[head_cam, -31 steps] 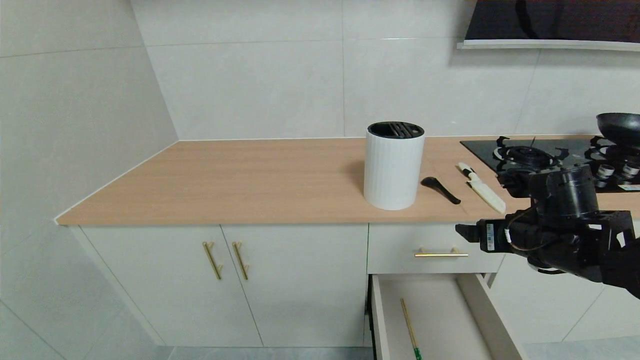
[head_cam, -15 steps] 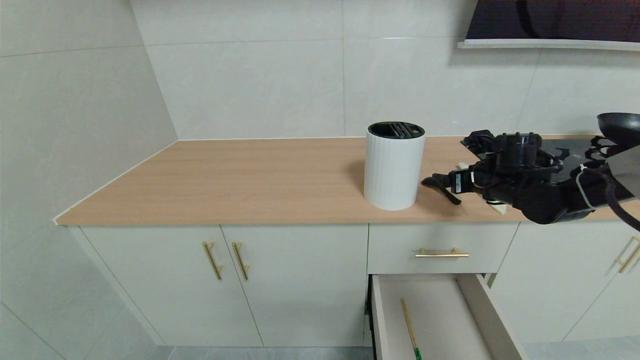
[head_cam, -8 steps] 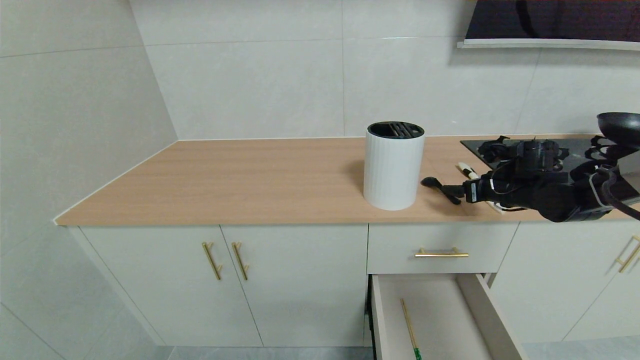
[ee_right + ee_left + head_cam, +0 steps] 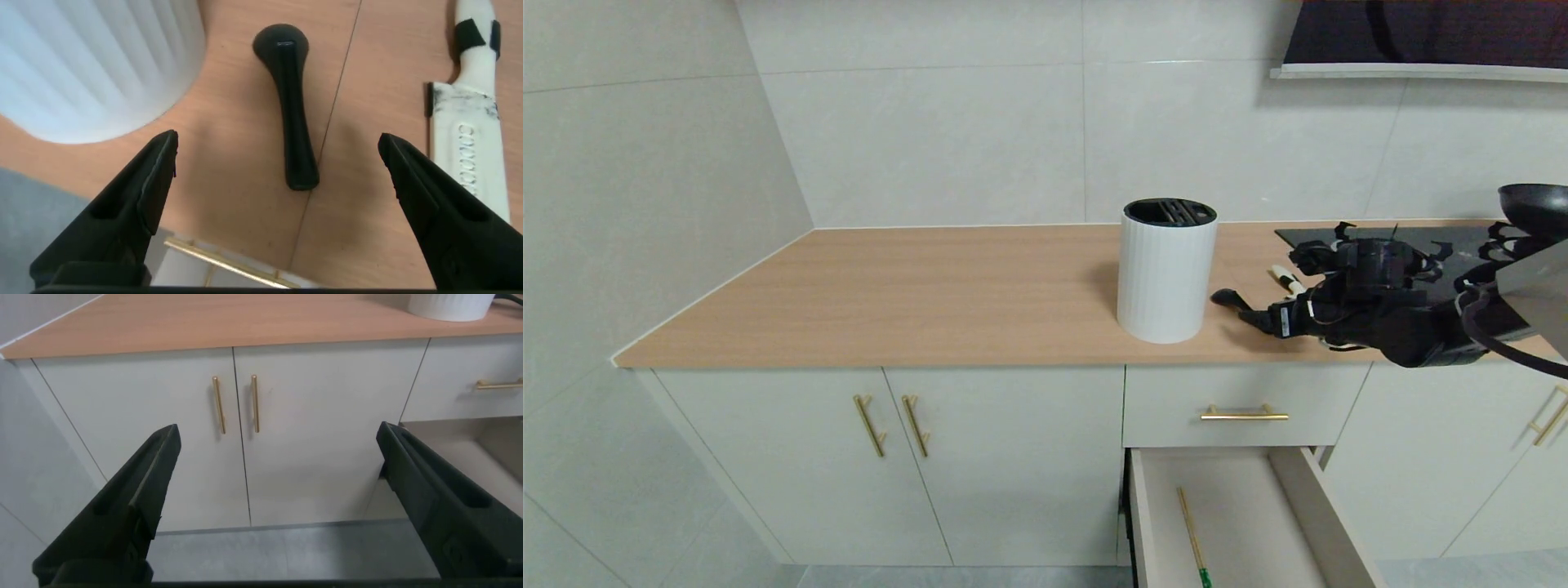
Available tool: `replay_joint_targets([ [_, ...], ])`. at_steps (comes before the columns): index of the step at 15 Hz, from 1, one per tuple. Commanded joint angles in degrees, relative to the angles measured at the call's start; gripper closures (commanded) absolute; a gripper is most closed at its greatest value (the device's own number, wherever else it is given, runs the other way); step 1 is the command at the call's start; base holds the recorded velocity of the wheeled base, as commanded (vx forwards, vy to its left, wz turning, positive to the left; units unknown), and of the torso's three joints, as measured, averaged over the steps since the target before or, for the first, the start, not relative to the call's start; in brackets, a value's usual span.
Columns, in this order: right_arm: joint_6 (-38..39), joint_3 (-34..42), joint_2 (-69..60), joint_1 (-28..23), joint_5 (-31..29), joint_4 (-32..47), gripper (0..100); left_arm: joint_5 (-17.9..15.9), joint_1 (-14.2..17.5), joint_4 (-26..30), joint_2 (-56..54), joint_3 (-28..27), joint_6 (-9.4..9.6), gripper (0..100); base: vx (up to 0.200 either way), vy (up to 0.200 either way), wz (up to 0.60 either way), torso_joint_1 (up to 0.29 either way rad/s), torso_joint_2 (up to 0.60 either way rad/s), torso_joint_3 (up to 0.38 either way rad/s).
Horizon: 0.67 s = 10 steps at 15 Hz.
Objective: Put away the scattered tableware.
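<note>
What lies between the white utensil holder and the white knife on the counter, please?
A black spoon lies flat on the counter there, touching neither; the right wrist view shows it plainly.

Item: right gripper [image 4: 1252, 317]. Position, 2.1 s ago: in front of the countertop edge, at about countertop [image 4: 931, 294] level. Position, 1.0 s ago: moved forward over the countertop, tips over the black spoon [image 4: 1227, 298]. Position, now: drawn slightly back towards the robot's right and lower, tips at the spoon's handle end; contact possibly made, not discernible.

Item: white knife [image 4: 1285, 280]. Fully exposed 2.1 s ago; now mostly covered by the arm [image 4: 1405, 335], only the handle end showing.

Item: black spoon. Handle end now covered by the gripper.
</note>
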Motion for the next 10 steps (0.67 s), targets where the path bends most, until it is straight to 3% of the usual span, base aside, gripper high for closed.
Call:
replay_joint_targets([
  [1, -0.4, -1.5, 3.7, 0.0, -0.4, -0.3, 0, 0.0, 0.0, 0.0, 0.0, 0.0, 0.00, 0, 0.000, 0.000, 0.00, 0.000, 0.00, 0.000],
  [10, -0.6, -3.6, 6.2, -0.4, -1.0, -0.2, 0, 0.0, 0.0, 0.0, 0.0, 0.0, 0.00, 0, 0.000, 0.000, 0.00, 0.000, 0.00, 0.000],
])
